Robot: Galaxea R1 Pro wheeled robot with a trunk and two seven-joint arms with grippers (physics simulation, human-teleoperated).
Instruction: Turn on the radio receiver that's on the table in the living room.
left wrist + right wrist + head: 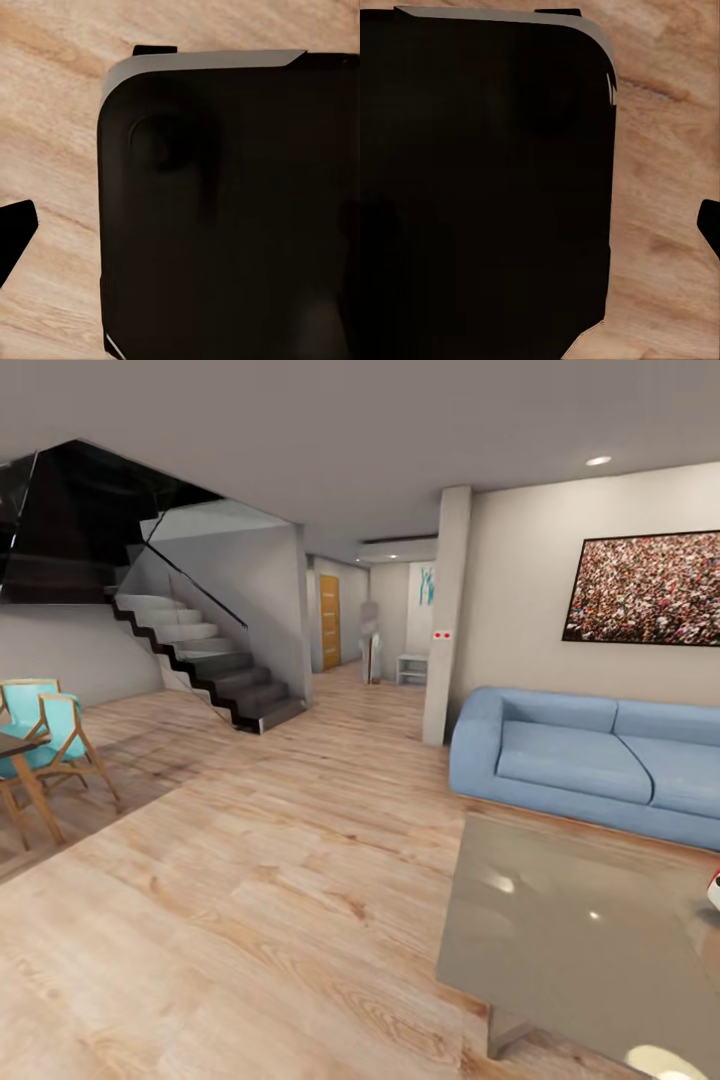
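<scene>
In the head view the low table (560,930) with its glossy grey-beige top fills the lower right. A small red and white sliver of the radio receiver (714,891) pokes in at the picture's right edge, on the table's far side; the rest of it is cut off. The left wrist view looks down on a black rounded body of the robot (225,210) over wood floor, with one dark fingertip (15,236) at the edge. The right wrist view has the same black body (480,180) and one dark fingertip (709,225). Neither pair of jaws is seen whole.
A blue sofa (585,755) stands behind the table under a large framed picture (645,588). A white pillar (446,615) rises beside the sofa. Dark stairs (215,665) climb at the left, with turquoise wooden chairs (50,735) nearer. Light plank floor (250,880) spreads between.
</scene>
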